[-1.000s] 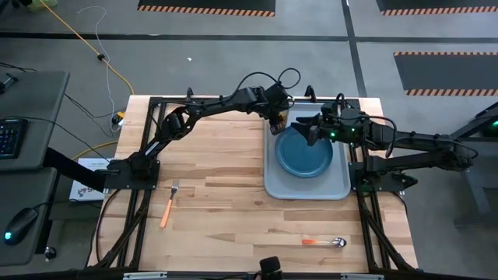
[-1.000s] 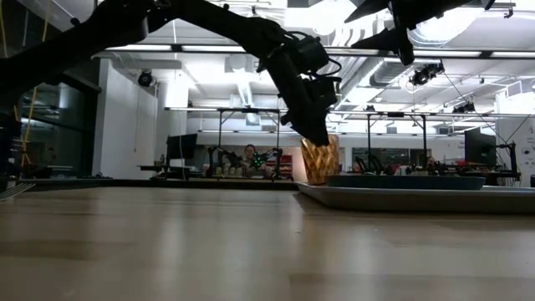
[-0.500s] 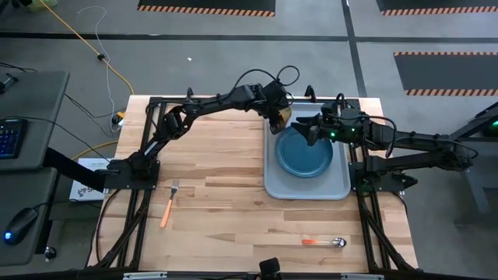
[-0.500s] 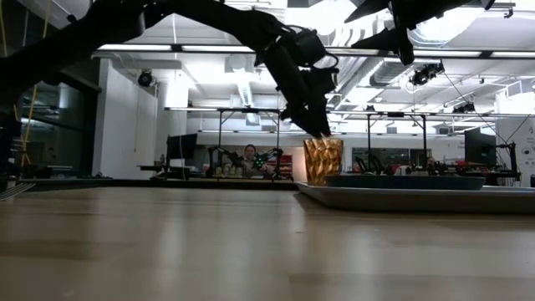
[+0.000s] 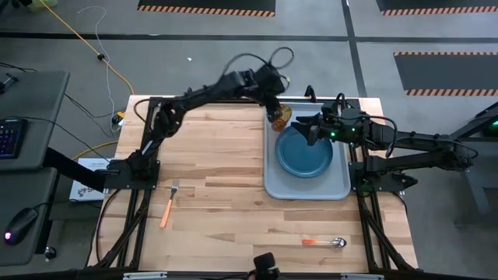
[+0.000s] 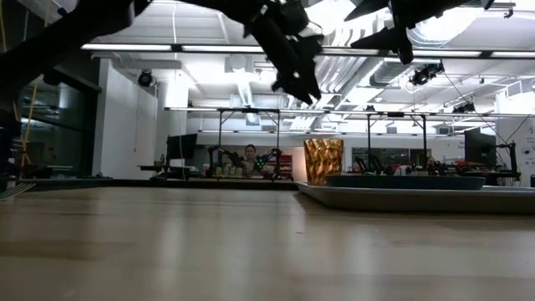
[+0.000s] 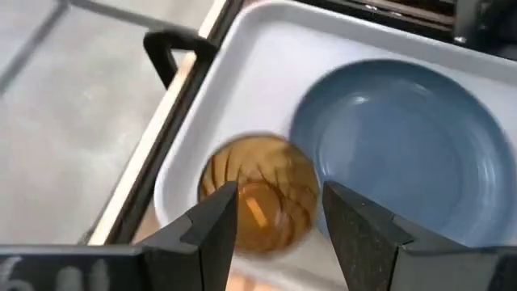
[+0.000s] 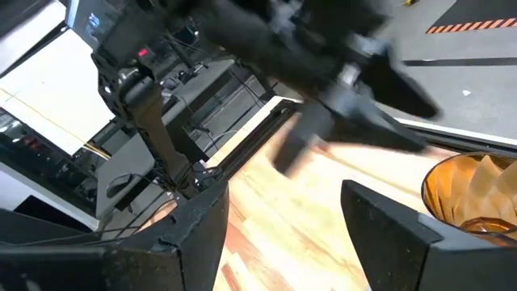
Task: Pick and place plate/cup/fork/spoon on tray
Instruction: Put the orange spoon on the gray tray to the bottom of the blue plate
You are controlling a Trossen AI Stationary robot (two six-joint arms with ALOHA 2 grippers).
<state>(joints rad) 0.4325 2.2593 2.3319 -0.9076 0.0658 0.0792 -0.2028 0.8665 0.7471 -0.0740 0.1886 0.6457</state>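
The amber cup [image 6: 323, 160] stands upright on its base in the far left corner of the light blue-grey tray [image 5: 274, 185]. It also shows in the high view [image 5: 281, 116] and the left wrist view [image 7: 258, 196]. The dark blue plate [image 5: 305, 150] lies flat on the tray beside it. My left gripper [image 6: 301, 87] is open and empty, above the cup and clear of it. My right gripper [image 5: 308, 125] is open and empty, high over the plate's far edge. The fork [image 5: 169, 204] lies on the table at the left. The spoon [image 5: 323, 243] lies near the front edge.
The tray sits at the table's far right, against the black frame rail [image 7: 171, 53]. The near part of the tray [image 5: 307, 188] is bare. Wood table [image 5: 218, 171] lies between the tray, fork and spoon. A person sits in the room far behind [image 6: 248, 155].
My left gripper has let go of the cup and risen straight up from it, drawing slightly toward the far edge. The cup stays upright on the tray's far left corner. My right gripper has kept still.
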